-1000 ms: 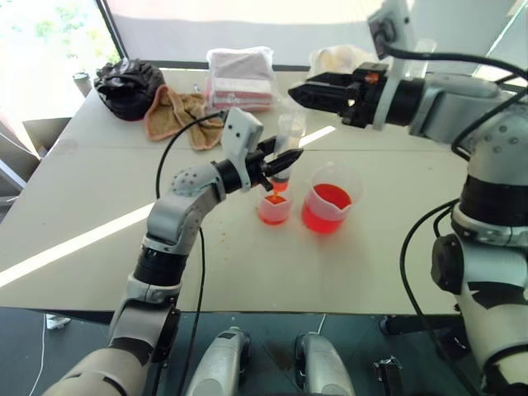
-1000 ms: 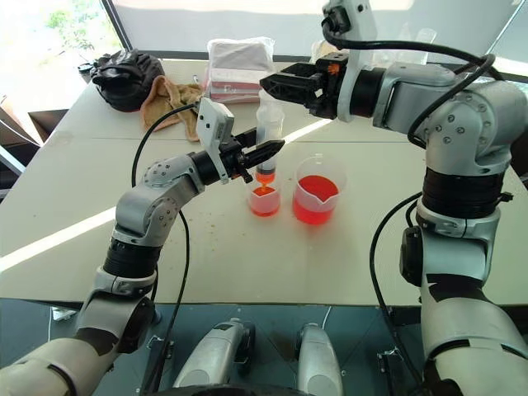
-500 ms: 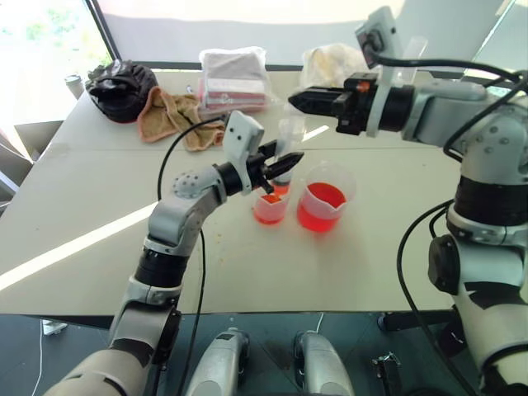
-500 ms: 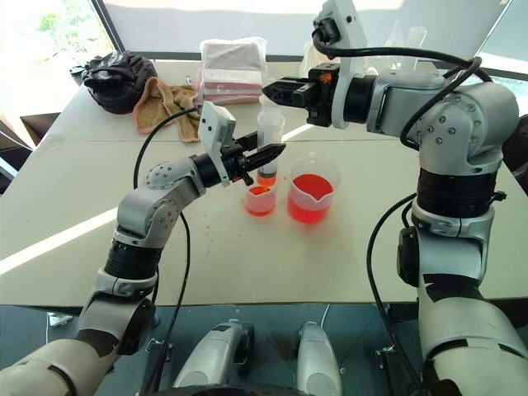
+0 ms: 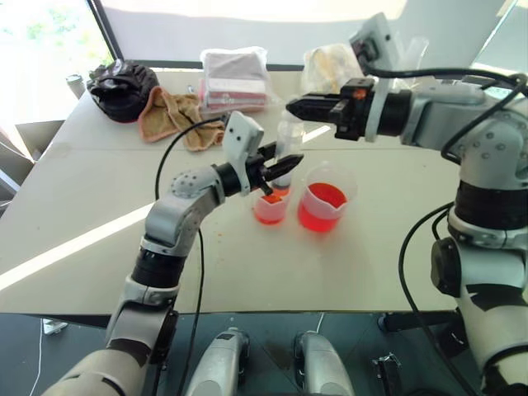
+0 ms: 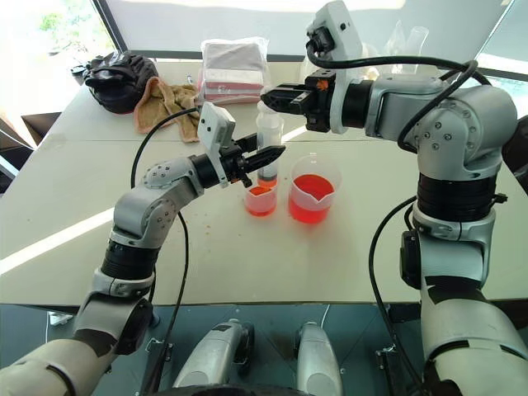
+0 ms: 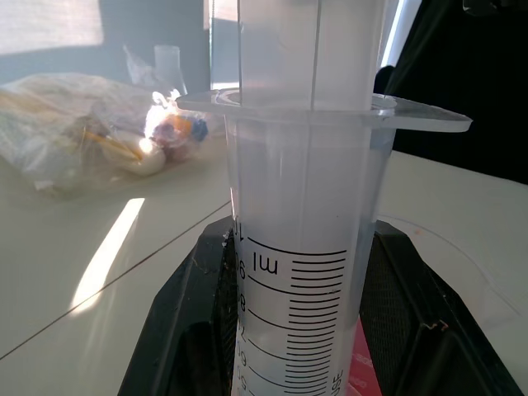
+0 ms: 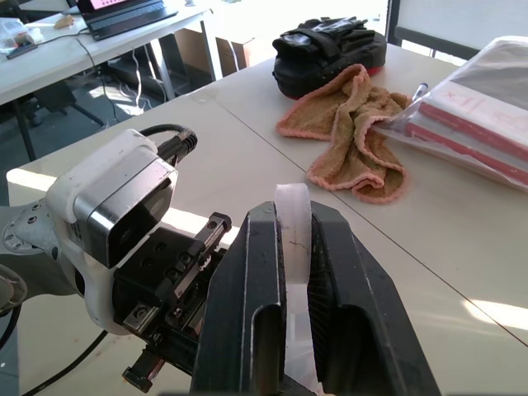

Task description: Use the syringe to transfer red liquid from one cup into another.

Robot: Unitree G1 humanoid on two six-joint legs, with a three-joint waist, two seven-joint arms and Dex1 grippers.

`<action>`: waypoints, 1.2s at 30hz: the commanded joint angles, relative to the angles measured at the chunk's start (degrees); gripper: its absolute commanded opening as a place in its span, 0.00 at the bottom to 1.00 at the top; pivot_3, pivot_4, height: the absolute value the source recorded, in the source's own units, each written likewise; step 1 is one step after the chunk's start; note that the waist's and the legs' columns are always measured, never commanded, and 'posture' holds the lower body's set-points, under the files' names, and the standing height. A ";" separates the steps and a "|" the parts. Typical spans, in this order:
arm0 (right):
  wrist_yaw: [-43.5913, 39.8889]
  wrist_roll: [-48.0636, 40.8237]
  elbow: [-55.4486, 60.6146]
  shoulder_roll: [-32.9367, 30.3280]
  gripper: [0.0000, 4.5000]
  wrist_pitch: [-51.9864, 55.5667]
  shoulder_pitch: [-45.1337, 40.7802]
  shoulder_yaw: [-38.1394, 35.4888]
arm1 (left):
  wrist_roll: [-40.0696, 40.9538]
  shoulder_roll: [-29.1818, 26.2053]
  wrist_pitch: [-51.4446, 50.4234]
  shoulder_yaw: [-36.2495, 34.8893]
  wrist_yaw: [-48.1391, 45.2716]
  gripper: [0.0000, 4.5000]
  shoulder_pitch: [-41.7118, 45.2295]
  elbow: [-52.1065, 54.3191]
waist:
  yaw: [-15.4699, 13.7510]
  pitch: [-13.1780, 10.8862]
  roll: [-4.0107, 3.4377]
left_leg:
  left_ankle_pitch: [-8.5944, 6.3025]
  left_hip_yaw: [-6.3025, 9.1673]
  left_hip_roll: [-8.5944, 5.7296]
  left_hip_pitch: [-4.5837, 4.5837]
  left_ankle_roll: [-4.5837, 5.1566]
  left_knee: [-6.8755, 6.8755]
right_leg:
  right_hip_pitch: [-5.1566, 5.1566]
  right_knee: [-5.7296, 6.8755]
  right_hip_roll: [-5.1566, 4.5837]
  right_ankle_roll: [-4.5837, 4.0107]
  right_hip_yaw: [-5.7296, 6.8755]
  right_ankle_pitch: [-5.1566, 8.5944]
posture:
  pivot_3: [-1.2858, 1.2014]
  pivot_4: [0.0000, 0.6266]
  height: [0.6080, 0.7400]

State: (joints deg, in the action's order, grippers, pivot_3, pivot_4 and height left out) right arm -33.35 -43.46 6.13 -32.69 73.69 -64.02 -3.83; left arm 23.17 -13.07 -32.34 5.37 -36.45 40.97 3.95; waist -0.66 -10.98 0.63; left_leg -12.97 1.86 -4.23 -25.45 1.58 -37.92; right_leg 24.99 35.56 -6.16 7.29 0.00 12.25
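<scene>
Behind our cups there's an orange towel (image 5: 173,115), a black bag (image 5: 125,82) and a bagged red-and-white pack (image 5: 239,78), all close together. Our left gripper (image 6: 266,157) is clamped on the syringe (image 6: 267,144) barrel, upright over the smaller cup (image 6: 260,200) beside the beaker (image 6: 312,198). Our right gripper (image 6: 274,95) is pinched shut on the white plunger (image 8: 292,223) top.

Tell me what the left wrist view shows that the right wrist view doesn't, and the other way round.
Left wrist view alone: the syringe's printed scale and finger flange, plus a clear bag of small items on the table.

Right wrist view alone: the orange towel, the black bag, the bagged red and white stack, and the right gripper shut on the plunger.

Both: the syringe and the left gripper holding its barrel.
</scene>
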 commanded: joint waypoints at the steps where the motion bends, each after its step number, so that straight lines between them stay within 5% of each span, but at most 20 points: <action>1: -3.10 -3.22 2.74 1.26 0.01 2.69 1.03 2.22 | 1.25 0.04 0.55 -2.74 1.70 0.32 1.77 4.14 | 0.01 0.00 0.00 | 0.00 0.00 0.00 0.00 0.00 0.00 | 0.00 0.00 0.00 0.00 0.00 0.00 | 0.52 0.24 1.00; 30: -6.59 -0.68 2.24 2.52 0.01 -1.85 2.26 4.94 | 3.92 -2.33 -4.62 -5.35 4.58 0.32 1.40 10.46 | 0.04 0.00 0.00 | 0.00 0.00 0.00 0.00 -0.01 0.00 | 0.01 0.00 0.01 0.00 0.00 0.00 | 0.52 0.24 1.00; 36: -7.86 0.17 1.63 1.49 0.59 -1.76 1.89 5.08 | 4.20 -2.34 -5.05 -5.22 5.05 0.32 1.13 10.81 | 0.07 0.00 0.00 | 0.00 0.00 0.01 0.01 -0.01 0.00 | 0.01 0.01 0.02 0.00 0.00 0.00 | 0.52 0.24 1.00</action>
State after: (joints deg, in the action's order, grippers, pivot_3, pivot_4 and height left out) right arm -39.54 -42.25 7.46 -31.24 70.35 -62.26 -1.26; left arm 25.83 -15.73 -39.49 3.38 -32.14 40.02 11.14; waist -0.58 -10.98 0.62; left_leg -12.97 1.86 -4.22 -25.44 1.57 -37.92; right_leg 25.00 35.57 -6.14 7.29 0.01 12.25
